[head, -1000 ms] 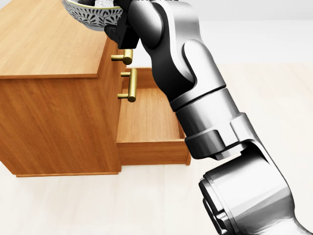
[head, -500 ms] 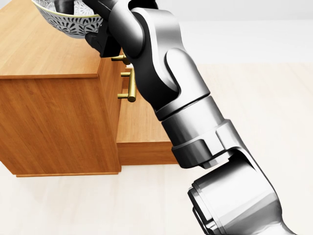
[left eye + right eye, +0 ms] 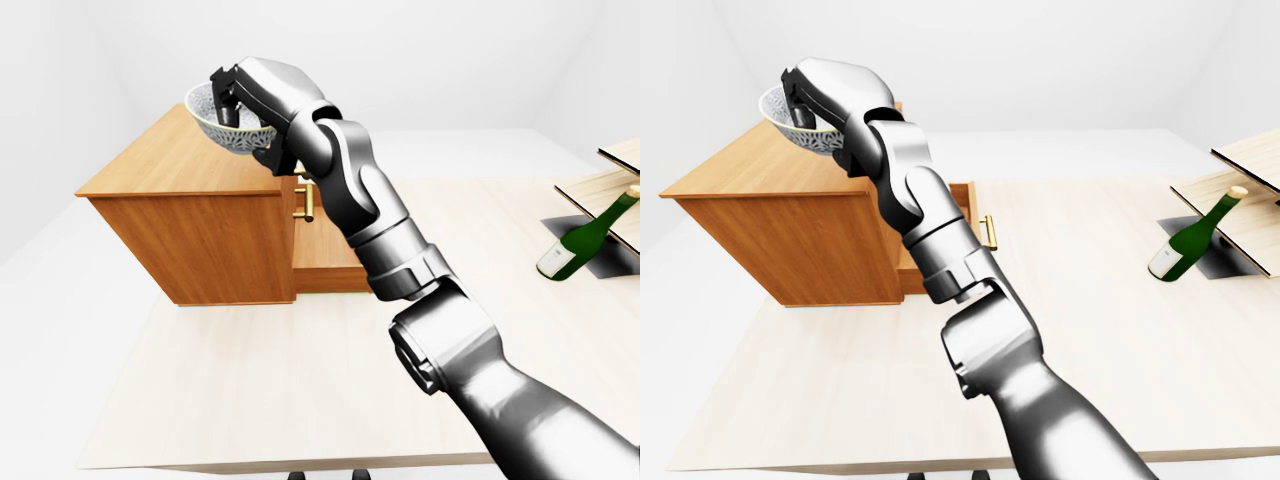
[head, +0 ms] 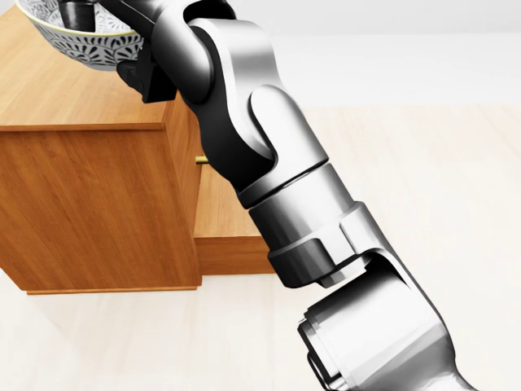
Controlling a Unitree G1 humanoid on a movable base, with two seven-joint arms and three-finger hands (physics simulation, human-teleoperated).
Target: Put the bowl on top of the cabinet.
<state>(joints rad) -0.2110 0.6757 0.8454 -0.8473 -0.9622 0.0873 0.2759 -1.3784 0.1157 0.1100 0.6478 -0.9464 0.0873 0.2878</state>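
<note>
A white bowl with a dark floral pattern (image 3: 238, 141) hangs in the air just over the wooden cabinet's top (image 3: 165, 168), near its right side. My right hand (image 3: 224, 94) is shut on the bowl's rim, with dark fingers (image 4: 79, 13) dipping inside it. The long silver right arm reaches up from the bottom right of every view. In the head view the bowl (image 4: 81, 46) is cut off by the top edge. The bowl's underside does not touch the wood. My left hand is out of sight.
The cabinet's lower drawer (image 4: 221, 213) stands pulled open to the right, its brass handle (image 3: 989, 230) showing. A green bottle (image 3: 1187, 242) leans against a wooden shelf (image 3: 1240, 190) at the far right. The cabinet sits on a pale wooden tabletop (image 3: 300, 380).
My right arm has carried the bowl to the left in the head view, from above the cabinet's right edge to over its top. The arm now hides more of the drawer handles.
</note>
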